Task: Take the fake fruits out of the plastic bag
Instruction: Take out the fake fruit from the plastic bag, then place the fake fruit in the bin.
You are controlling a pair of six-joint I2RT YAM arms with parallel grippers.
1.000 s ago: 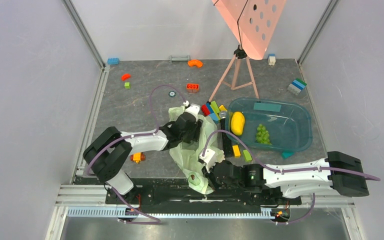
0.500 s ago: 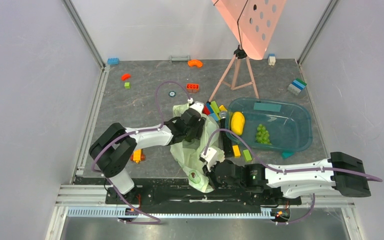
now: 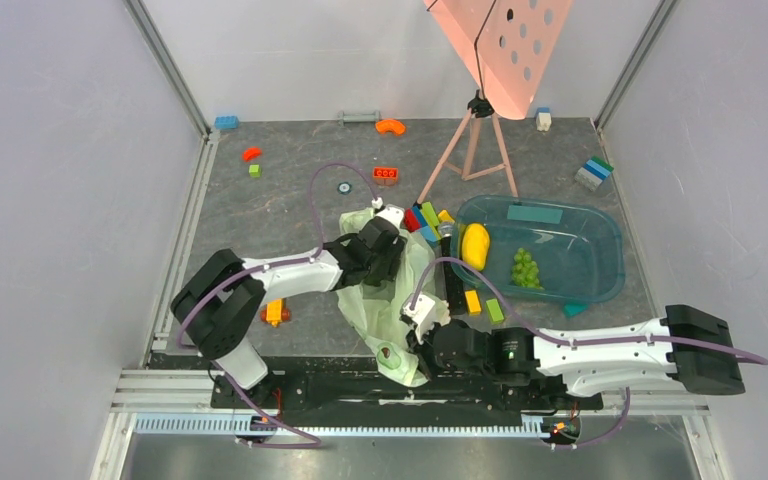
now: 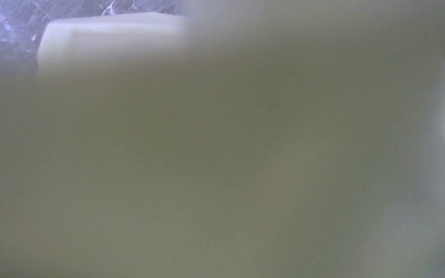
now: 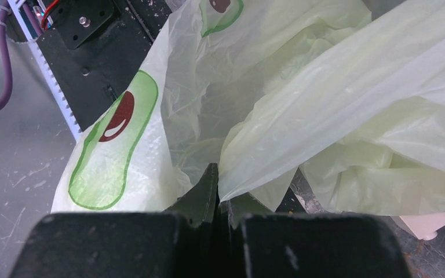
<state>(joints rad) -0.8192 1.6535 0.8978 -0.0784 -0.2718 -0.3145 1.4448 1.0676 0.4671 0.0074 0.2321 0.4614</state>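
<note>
Where the plastic bag hangs over the near edge of the table, its near end is laid on the black rail by the arm bases. A fold of the bag is pinched there by the right gripper, and its two fingers are pressed together with the thin plastic caught between them. A green shape with a brown spot is printed on the bag beside that pinch. The rest of the bag is spread in crinkly folds across the grey table.

At the bag's far end the left gripper is pushed against the plastic. Its camera is covered by blurry pale green, so it cannot be told whether its fingers are apart or together.

To the left of the bag a wide stretch of grey table is seen, with a few toys and bricks on it, as far as the metal strip at the side wall. To the right of the bag little room is left, because a few bricks are packed between it and the blue-green tray.

No fruit can be made out inside the bag. A yellow fake fruit is laid in the tray at the end nearest the bag. A green cluster is laid near the tray's middle, apart from the yellow one.

Beyond the bag, a heap of coloured bricks and a pink tripod are seen.
</note>
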